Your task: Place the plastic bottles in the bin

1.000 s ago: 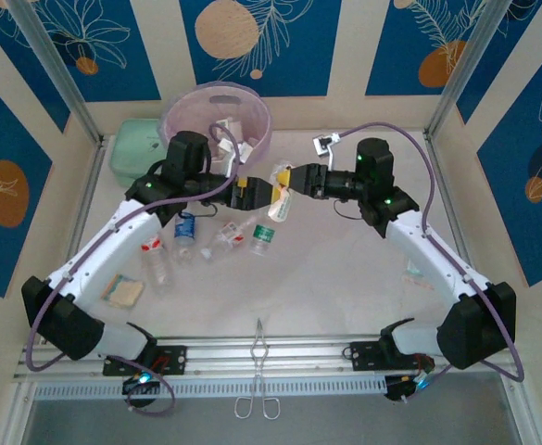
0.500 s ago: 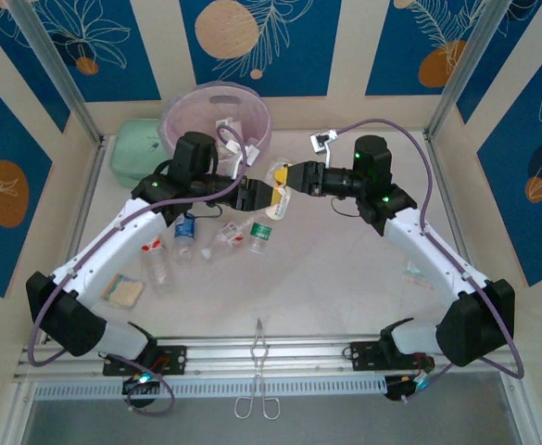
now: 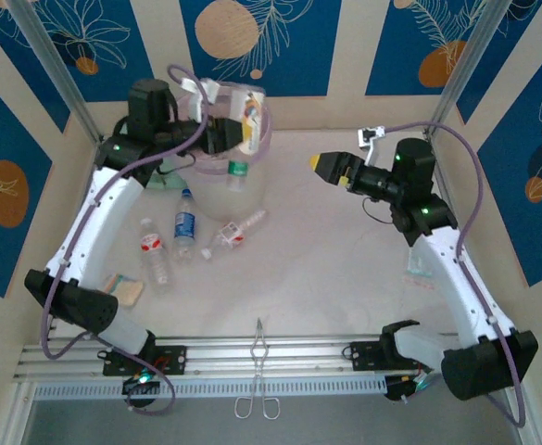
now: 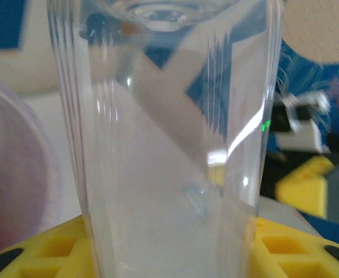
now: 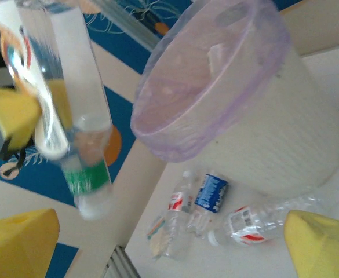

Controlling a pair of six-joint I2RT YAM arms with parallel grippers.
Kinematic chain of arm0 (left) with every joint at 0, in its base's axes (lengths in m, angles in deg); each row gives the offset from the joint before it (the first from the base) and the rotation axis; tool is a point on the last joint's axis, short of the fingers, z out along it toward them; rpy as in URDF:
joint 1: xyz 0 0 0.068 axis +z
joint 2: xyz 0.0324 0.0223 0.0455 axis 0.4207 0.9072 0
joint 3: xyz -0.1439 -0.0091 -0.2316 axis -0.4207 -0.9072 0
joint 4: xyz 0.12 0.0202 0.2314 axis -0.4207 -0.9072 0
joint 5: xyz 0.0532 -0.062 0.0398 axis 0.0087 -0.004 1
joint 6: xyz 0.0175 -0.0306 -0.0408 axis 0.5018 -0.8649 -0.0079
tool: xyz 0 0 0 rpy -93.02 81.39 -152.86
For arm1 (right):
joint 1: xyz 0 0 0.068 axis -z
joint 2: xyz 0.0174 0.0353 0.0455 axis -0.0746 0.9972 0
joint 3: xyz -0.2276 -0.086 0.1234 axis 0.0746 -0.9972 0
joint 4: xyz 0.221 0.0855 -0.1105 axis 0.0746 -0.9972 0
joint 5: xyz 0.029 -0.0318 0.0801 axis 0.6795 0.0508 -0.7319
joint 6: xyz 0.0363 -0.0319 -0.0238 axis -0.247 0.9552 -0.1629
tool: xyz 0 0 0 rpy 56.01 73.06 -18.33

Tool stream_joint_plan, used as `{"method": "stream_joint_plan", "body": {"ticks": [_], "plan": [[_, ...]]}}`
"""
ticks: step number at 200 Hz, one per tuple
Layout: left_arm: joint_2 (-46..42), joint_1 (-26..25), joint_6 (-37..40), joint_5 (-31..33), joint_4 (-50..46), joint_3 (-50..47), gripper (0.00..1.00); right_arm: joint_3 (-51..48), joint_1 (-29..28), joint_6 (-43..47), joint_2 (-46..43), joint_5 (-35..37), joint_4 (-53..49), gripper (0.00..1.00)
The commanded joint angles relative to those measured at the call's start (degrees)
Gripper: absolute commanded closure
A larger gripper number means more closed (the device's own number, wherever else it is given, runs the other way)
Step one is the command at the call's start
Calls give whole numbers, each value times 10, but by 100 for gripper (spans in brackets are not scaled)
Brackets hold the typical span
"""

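Three loose bottles [image 3: 185,225] lie on the table [image 3: 345,269] just in front of the bin [image 3: 215,197], so I judge the job far from finished. My left gripper [image 3: 222,133] is raised over the bin's lilac rim, its yellow fingers [image 4: 47,249] pinching a large clear bottle [image 3: 245,116]. The green label is on the lower end of that same bottle, blurred in the right wrist view.

This is my main worry. The held bottle sits near the front edge of the bin, not over the middle, so it could strike the rim and bounce out onto the table. The bottle is smooth and wide, and a light pinch could let it slip before I am centred.

My right gripper [image 3: 324,164] is well apart to the right, fingers [image 5: 18,237] spread and empty, so it poses no collision risk.
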Motion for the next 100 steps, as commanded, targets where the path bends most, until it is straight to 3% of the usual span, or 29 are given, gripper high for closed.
{"method": "stream_joint_plan", "body": {"ticks": [1, 25, 48, 75, 100], "plan": [[50, 28, 29, 68, -10, 67, 74, -23, 11, 21, -31, 69, -88, 1], [90, 45, 49, 142, 12, 102, 86, -41, 18, 21, -57, 90, -112, 1], [131, 58, 12, 185, 54, 116, 97, -46, 22, 25, -68, 104, -131, 1], [186, 56, -20, 188, 63, 150, 99, -43, 23, 29, -68, 112, -146, 1], [212, 45, -2, 216, 41, 154, 98, -45, 23, 36, -71, 113, -145, 0]]}}
